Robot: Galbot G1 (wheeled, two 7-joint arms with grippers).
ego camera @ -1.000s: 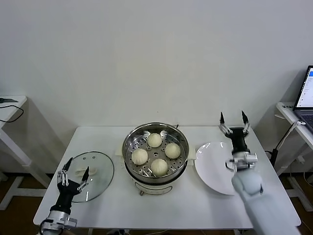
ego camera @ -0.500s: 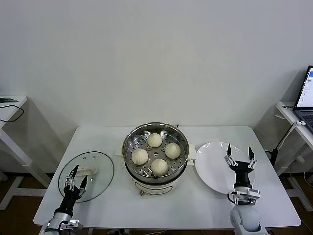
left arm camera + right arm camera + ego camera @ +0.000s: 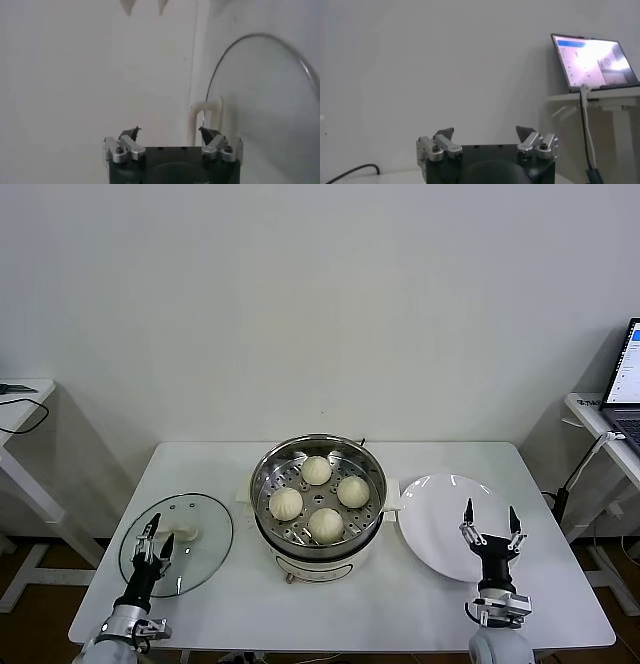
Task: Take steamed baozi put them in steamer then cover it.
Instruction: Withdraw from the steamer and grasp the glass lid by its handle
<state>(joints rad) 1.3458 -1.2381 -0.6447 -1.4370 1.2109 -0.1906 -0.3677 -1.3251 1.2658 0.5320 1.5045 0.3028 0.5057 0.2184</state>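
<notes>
Several cream-white baozi (image 3: 318,497) lie on the perforated tray inside the shiny steamer (image 3: 268,506) at the table's middle. The glass cover (image 3: 205,529) lies flat on the table to its left, white handle (image 3: 186,534) up; it also shows in the left wrist view (image 3: 265,105). My left gripper (image 3: 157,537) is open and empty, pointing up at the cover's near edge, close to the handle (image 3: 204,120). My right gripper (image 3: 490,520) is open and empty, pointing up at the near edge of the white plate (image 3: 440,504).
A laptop (image 3: 626,379) stands on a side table at the right; it also shows in the right wrist view (image 3: 592,59). Another side table with a black cable (image 3: 20,406) is at the left. A wall is behind the table.
My right arm has dropped from the plate's far side to the front edge. My left gripper has lowered and shifted slightly toward the cover's handle. The baozi and cover have not moved.
</notes>
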